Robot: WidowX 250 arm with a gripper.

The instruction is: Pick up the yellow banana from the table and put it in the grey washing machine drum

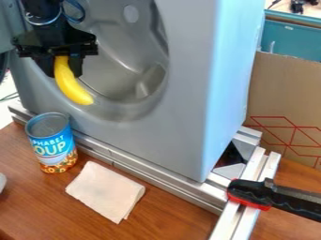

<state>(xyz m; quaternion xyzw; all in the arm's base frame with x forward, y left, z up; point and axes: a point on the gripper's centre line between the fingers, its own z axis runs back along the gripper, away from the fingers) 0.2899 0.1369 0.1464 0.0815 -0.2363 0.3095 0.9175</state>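
Arm (50,28) hangs downward at upper left, jaws clamping a banana (72,86) (tip lowermost)

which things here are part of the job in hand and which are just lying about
Seemingly in the job:
gripper
banana, held in it
grey machine, with the banana at its round opening

Seemingly just about:
soup can
cloth
red and black clamp
cardboard

The can (51,143) has a shiny metal rim and a smooth, glossy printed label; the cloth (105,191) looks soft and matt. The machine housing (182,93) appears smooth, satin grey plastic — the rails (147,172) beneath are bare metal, the tabletop (175,218) wood-grained with a slight sheen
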